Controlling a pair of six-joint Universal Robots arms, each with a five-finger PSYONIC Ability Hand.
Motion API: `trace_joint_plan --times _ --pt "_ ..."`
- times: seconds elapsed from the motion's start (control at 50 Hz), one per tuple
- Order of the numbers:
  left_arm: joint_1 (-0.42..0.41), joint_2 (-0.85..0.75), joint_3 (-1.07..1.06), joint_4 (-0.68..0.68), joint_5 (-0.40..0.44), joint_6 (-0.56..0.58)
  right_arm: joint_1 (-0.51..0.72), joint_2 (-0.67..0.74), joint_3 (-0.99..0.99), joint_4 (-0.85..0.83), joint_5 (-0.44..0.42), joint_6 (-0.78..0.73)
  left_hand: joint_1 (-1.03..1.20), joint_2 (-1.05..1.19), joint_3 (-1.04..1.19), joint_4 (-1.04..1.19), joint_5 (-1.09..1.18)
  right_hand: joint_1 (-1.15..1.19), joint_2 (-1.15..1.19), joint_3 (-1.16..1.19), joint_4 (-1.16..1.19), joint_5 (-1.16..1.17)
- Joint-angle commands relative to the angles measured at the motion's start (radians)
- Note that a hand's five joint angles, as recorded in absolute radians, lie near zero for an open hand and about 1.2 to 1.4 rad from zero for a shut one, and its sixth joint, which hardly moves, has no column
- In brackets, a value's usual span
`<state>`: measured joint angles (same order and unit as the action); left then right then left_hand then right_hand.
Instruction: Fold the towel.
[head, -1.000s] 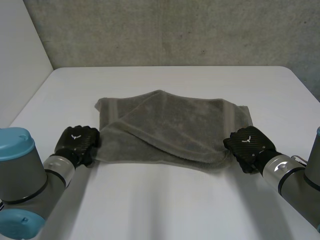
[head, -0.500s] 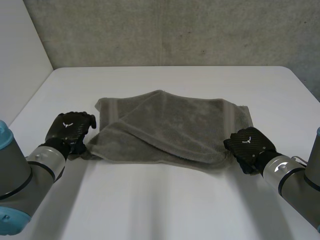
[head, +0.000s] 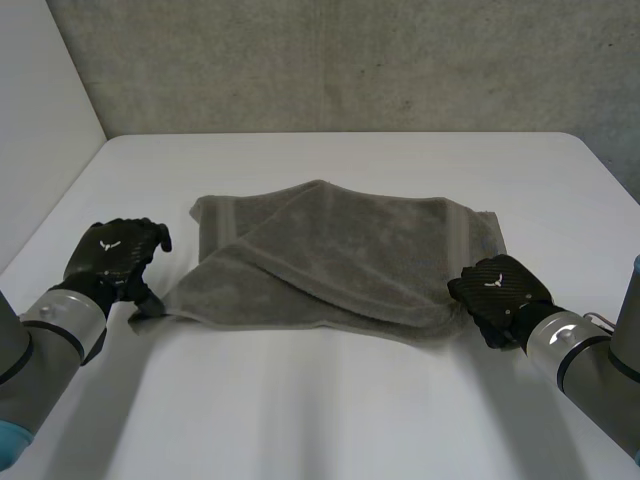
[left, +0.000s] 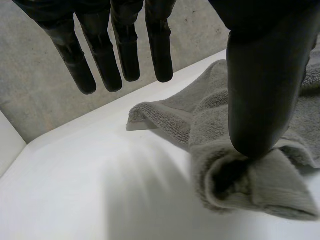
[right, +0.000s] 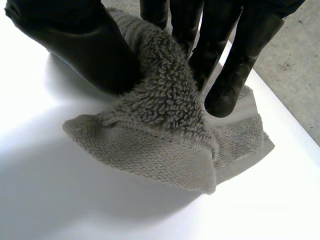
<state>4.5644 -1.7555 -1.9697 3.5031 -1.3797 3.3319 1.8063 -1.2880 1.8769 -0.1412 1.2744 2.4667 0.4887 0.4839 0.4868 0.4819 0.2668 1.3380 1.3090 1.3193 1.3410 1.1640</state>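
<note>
A white surface under a grey wall carries the towel, which lies loosely folded at the centre of the frame. At lower left, the left hand sits at the towel's drawn-out near corner. Its fingers are straight and spread, clear of the cloth, and only the thumb rests on the rolled corner. At lower right, the right hand pinches the other near corner between thumb and fingers.

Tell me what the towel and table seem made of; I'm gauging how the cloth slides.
Towel: grey terry cloth, probably cotton, matte; looped pile and a flat woven hem band show. Table: smooth white top, perhaps laminate or plastic; slight sheen, no grain.
</note>
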Motion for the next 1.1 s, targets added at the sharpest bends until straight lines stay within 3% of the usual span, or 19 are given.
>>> trace_joint_plan --times 0.02,0.24,0.86,1.1 --pt "-0.001 0.037 -0.014 -0.003 0.001 -0.035 -0.001 -0.001 0.004 0.000 -0.001 -0.002 -0.079 -0.074 -0.077 -0.072 -0.031 0.058 0.087 0.077 0.055 0.058" --pt "-0.004 0.036 -0.035 -0.001 0.044 -0.077 -0.002 0.001 0.004 0.000 -0.001 -0.002 -0.090 -0.085 -0.088 -0.083 -0.043 0.058 0.087 0.077 0.055 0.058" --pt "0.048 -0.104 0.025 0.014 0.041 -0.063 -0.002 0.010 0.008 -0.003 -0.001 -0.009 -0.076 -0.071 -0.074 -0.069 -0.028 0.058 0.087 0.077 0.055 0.058" --pt "0.048 -0.191 0.060 -0.004 0.044 0.046 -0.002 0.010 0.010 -0.003 -0.001 -0.011 0.165 0.170 0.167 0.172 0.212 0.058 0.087 0.077 0.055 0.058"
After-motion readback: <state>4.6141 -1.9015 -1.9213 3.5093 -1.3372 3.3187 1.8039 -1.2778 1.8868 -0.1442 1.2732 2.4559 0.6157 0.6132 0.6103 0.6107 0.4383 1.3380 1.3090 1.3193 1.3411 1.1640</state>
